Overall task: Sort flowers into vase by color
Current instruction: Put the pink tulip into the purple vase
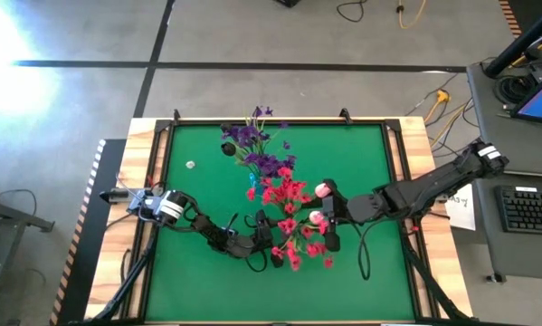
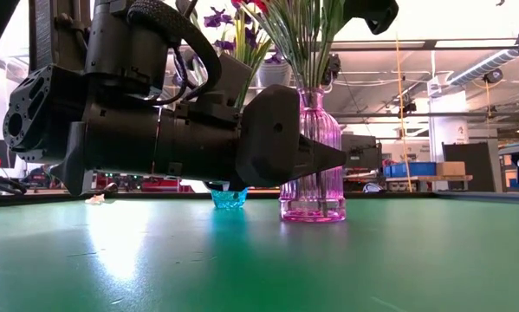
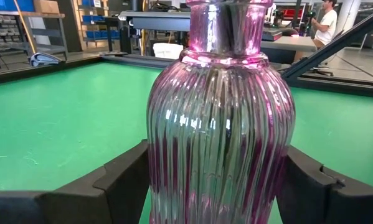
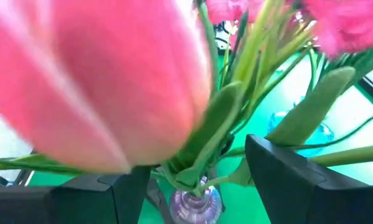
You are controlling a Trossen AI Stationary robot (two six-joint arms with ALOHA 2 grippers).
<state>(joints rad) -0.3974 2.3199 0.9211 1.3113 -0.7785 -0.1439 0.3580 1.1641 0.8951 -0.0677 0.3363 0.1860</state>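
Left gripper (image 3: 211, 186) around pink vase (image 3: 220, 124)

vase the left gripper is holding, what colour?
Clear pink-purple ribbed glass vase; best seen in the left wrist view.

Pink vase (image 2: 312, 165): ribbed clear glass, bulbous body, narrow neck, upright on the green table near its middle. Seen close in the left wrist view (image 3: 220, 124). Red flowers (image 1: 289, 204) stand in it, blossoms spread in a loose cluster above the neck; stems (image 2: 304, 39) fan upward from the mouth.

Purple flowers (image 1: 252, 145): dark blossoms on green stems, behind the red bunch, toward the table's far edge. A small blue vase (image 2: 229, 198) sits beyond the pink one.

Tulip buds (image 1: 322, 190): pink-white, just beside the red blossoms; one fills the right wrist view (image 4: 93, 81), leaves (image 4: 205, 140) below it, directly above the vase mouth (image 4: 195, 202).
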